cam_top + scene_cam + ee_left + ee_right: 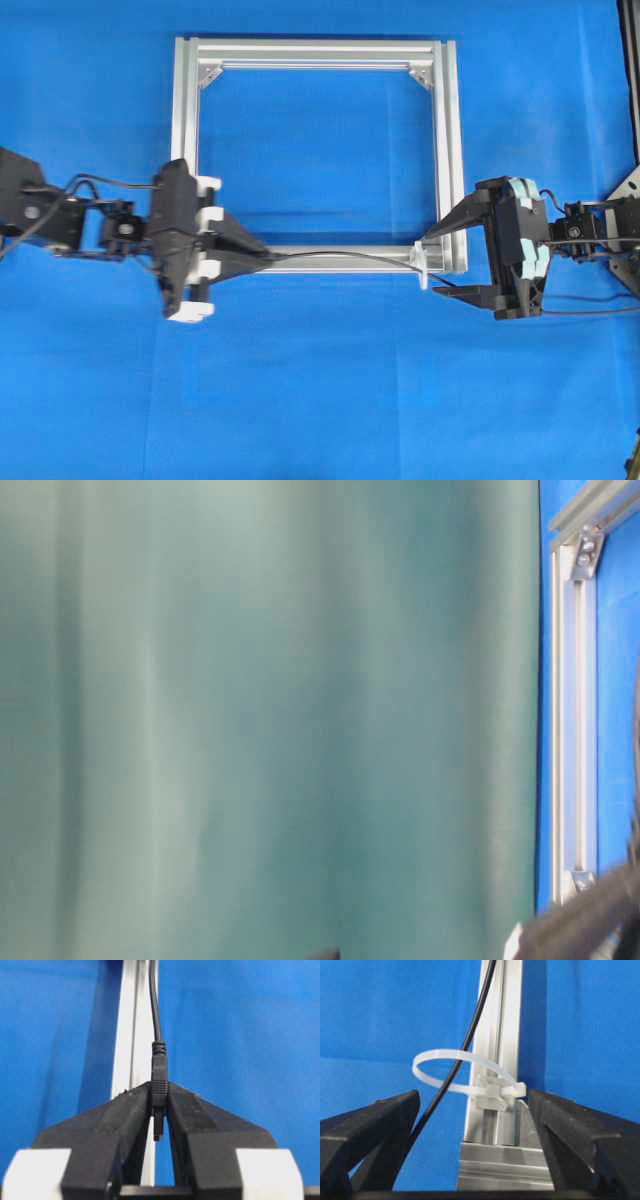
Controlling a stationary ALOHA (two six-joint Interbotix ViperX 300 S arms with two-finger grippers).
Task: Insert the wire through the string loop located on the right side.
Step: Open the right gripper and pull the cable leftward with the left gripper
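Observation:
My left gripper (pixel 262 257) is shut on the wire's dark plug (pixel 159 1085), held over the frame's near bar with the plug tip pointing back between the fingers. From there the thin black wire (pixel 340 255) runs right along that bar. At the near right corner it passes through the white cable-tie loop (pixel 455 1060), also seen from above as the loop (pixel 422 268). Beyond the loop the wire (pixel 445 1090) slants down to the inner face of one finger (pixel 385 1120). My right gripper (pixel 434 263) stands open around that corner, holding nothing.
The square silver aluminium frame (pixel 190 130) lies flat on the blue cloth, with triangular brackets in its far corners. The table-level view is mostly filled by a blurred green surface; one frame bar (pixel 575 730) shows at its right edge.

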